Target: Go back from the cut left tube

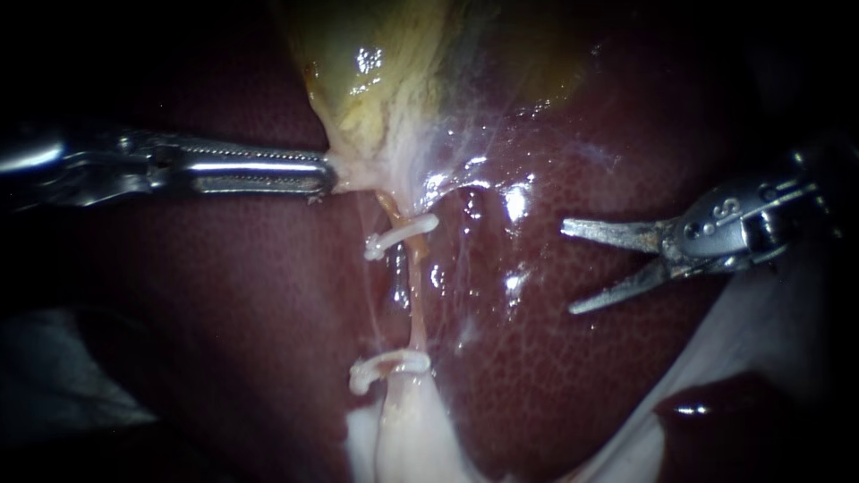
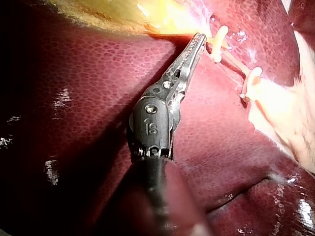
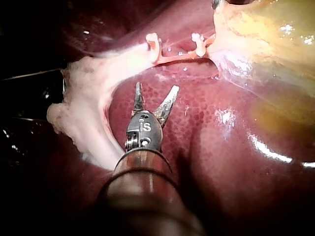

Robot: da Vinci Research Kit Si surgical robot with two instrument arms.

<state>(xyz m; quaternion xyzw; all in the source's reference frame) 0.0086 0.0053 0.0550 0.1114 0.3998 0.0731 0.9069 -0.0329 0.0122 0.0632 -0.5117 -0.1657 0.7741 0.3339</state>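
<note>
Left instrument (image 1: pixel 329 174): in over the liver (image 1: pixel 224 295) from the left side, jaws closed flat together and pinching the pale lower end of the gallbladder (image 1: pixel 376 72). Pulls that end sideways into a short stretched point. Left wrist view agrees: closed tip (image 2: pixel 201 38) buried at the edge of the yellow gallbladder (image 2: pixel 123 14), liver (image 2: pixel 98 98) under the shaft.

Right instrument (image 1: pixel 568 268): in from the right, jaws spread wide in a V, nothing between them. Sits over bare liver, well apart from the tube (image 1: pixel 414 295), tips aimed toward it. Right wrist view shows the same open V (image 3: pixel 157 86) over the liver (image 3: pixel 197 128), short of the tube (image 3: pixel 177 58) ahead of it.

Tube: thin, orange, running down from the gallbladder's lower end across the middle of the liver. Carries two white clips, near clip (image 1: pixel 401 234) close to the gallbladder, far clip (image 1: pixel 389 365) further down. Reads as one unbroken strand from clip to clip in all three views. Short dark stub (image 1: pixel 396 282) just beside it on the left instrument's side, between the clips; cannot tell what it is, so cannot confirm a cut end.

Beyond the far clip, widens into pale tissue (image 1: pixel 407 429) toward the liver's lower edge. Same pale tissue (image 3: pixel 88 108) beside the right instrument in its wrist view, with far clip (image 3: pixel 153 46) and near clip (image 3: pixel 199 44) ahead of the jaws and gallbladder (image 3: pixel 266 44) past them.
</note>
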